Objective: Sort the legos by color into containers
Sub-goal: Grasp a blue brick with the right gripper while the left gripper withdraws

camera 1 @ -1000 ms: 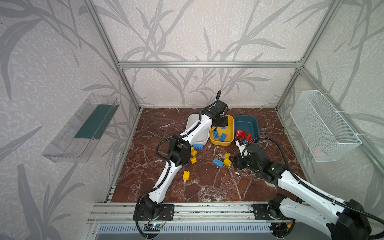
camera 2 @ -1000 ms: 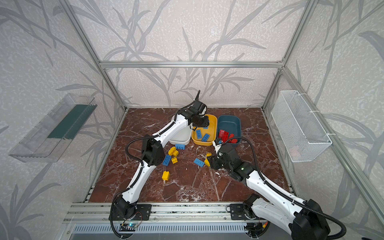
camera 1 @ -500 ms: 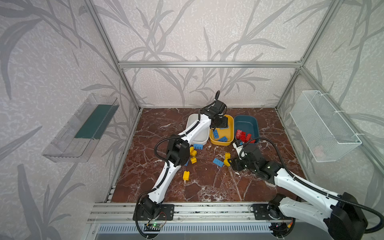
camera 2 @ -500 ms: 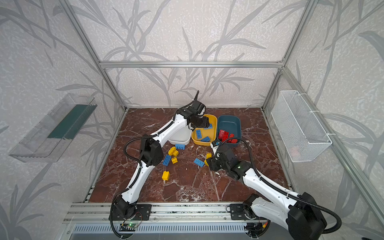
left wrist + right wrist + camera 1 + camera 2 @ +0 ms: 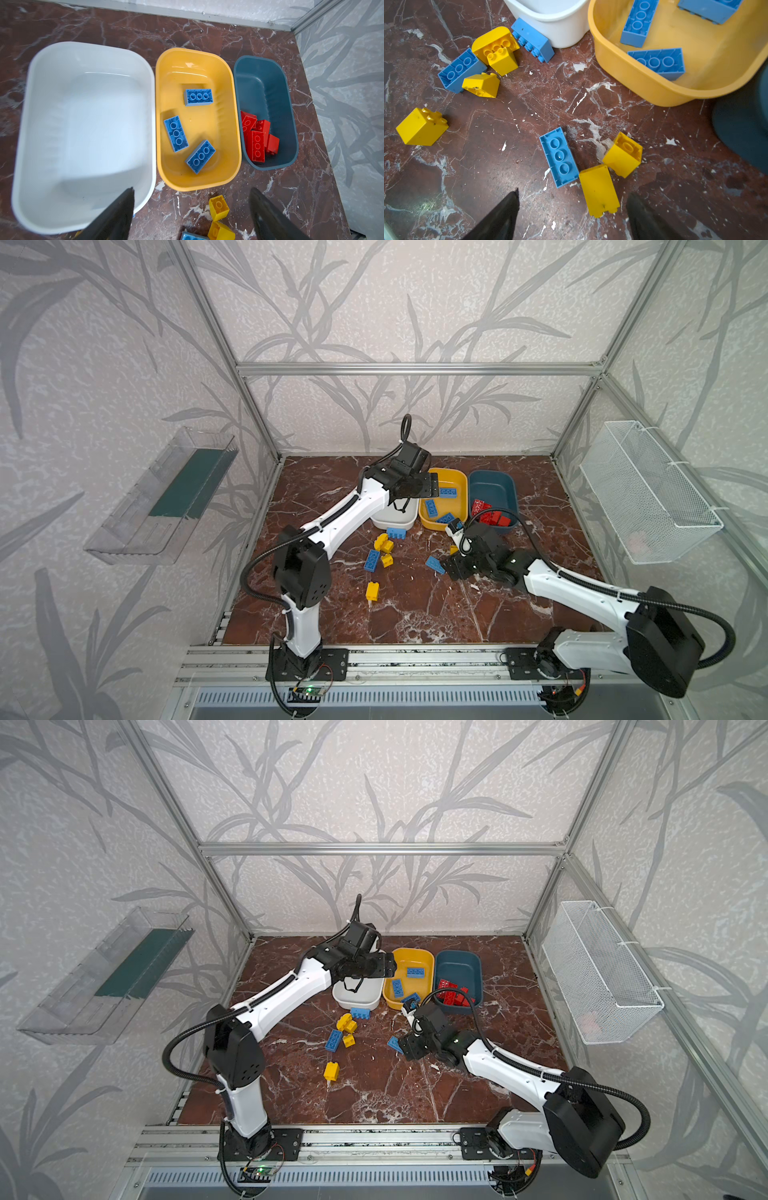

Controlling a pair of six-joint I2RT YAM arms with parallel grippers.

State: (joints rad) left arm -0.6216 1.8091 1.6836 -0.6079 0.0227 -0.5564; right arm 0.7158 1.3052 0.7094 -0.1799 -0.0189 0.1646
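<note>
We judge the sort roughly half done. In both top views three shallow rounded-rectangle plastic tubs stand in a row toward twelve o'clock on the brown marble floor [image 5: 415,614]. The white tub [image 5: 83,124] comes first, the yellow tub [image 5: 197,182] sits at its three o'clock, and the dark teal tub [image 5: 264,87] is at three o'clock again. The white tub holds nothing. Three long blue bricks [image 5: 198,97] lie in the yellow tub and a heap of red bricks [image 5: 257,143] fills the teal one's six o'clock end. We see no red loose, so that colour looks finished.

Three blue bricks and about six short chunky yellow blocks remain on the floor. One leaning blue brick [image 5: 532,39] rests against the white tub's six o'clock wall. A second blue brick [image 5: 460,69] lies below it among three yellow pieces [image 5: 481,85], with a lone yellow block [image 5: 422,126] further toward six. A third blue brick [image 5: 559,156] and two yellow blocks [image 5: 623,154] lie close together at six o'clock of the yellow tub.

The left gripper [image 5: 191,190] hovers over the seam between the white and yellow tubs, jaws wide and empty. The right gripper [image 5: 572,192] hangs low beside the third blue brick, also spread wide with nothing between.

The bricks are glossy hard plastic. Most lie upside down, showing hollow undersides with round tubes, and the yellow ones carry dark specks.
</note>
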